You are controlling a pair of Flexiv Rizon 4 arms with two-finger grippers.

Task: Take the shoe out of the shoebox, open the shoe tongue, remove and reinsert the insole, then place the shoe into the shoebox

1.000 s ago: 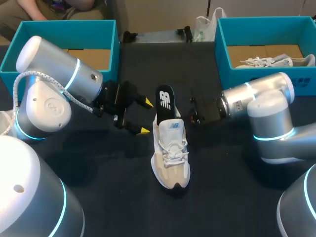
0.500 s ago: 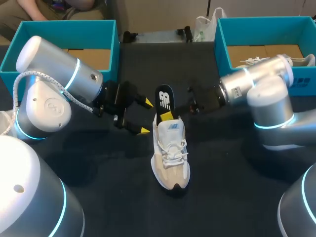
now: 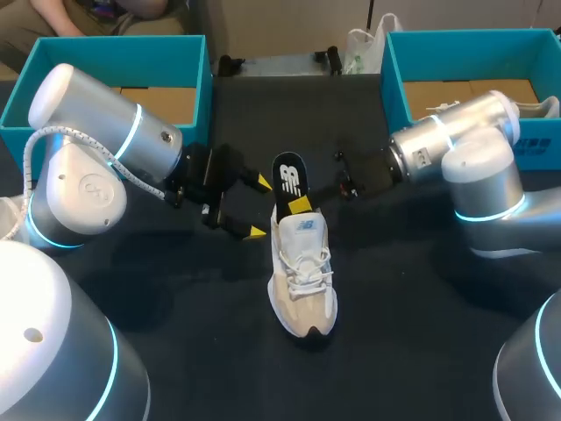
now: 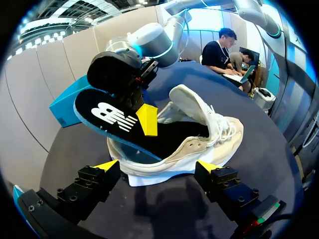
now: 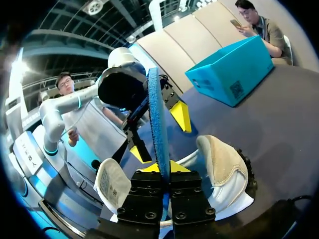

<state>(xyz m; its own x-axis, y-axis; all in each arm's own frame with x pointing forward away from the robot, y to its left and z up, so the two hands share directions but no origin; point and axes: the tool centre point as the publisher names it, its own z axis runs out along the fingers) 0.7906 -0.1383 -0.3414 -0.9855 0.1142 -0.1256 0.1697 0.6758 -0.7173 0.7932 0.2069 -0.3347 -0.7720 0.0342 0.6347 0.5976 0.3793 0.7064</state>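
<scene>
Middle of the table (image 3: 394, 307): beige and white shoe (image 3: 302, 281), upright on its sole, toe toward the near edge, heel toward the far edge; the left wrist view shows the tongue lifted away from the opening.
Insole (image 3: 290, 180): black top, blue underside; one end sits at the shoe's opening by the heel, and the other is raised and tilted past the heel toward the far edge.
Right gripper (image 3: 300, 203): enters from the right edge and pinches the insole just above the heel; the right wrist view shows the insole edge-on between the two fingers.
Left gripper (image 3: 259, 207): just beside the shoe's heel on the left, fingers spread wide, holding nothing; in the left wrist view the shoe lies ahead of the tips, apart from them.
Left shoebox (image 3: 197, 79): teal, at the far left corner, well apart from the shoe.
Right shoebox (image 3: 394, 88): teal, at the far right corner.
Second shoe (image 3: 491, 108): white, lying inside the right shoebox.
</scene>
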